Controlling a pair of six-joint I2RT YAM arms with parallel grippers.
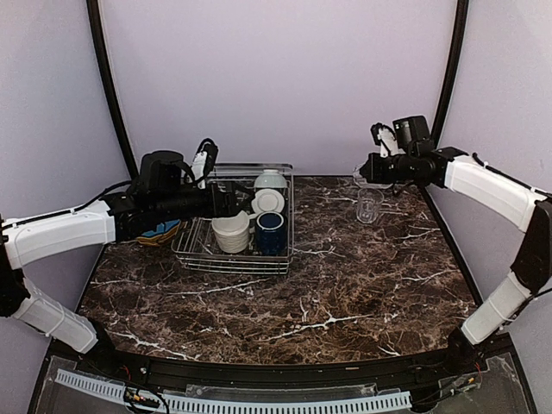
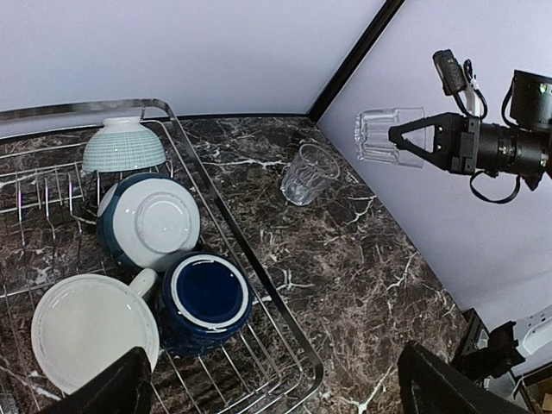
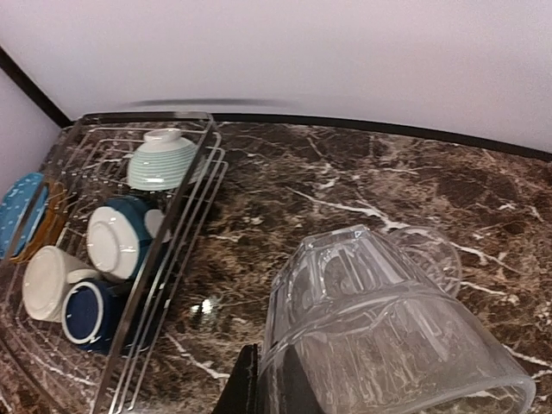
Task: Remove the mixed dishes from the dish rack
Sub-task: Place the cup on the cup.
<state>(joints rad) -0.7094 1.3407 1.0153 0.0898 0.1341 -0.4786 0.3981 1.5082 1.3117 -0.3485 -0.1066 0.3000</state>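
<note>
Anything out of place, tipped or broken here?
Nothing spilled or broken. The right gripper holds a clear glass on its side in the air, near an upright glass on the table; that tilt alone stands out.

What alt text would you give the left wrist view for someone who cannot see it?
The right arm's jaws hold a clear glass sideways in the air at upper right, above a dark marble table where a second clear glass stands upright. To the left, a wire dish rack holds a dark blue mug, two other mugs and a bowl.
</note>
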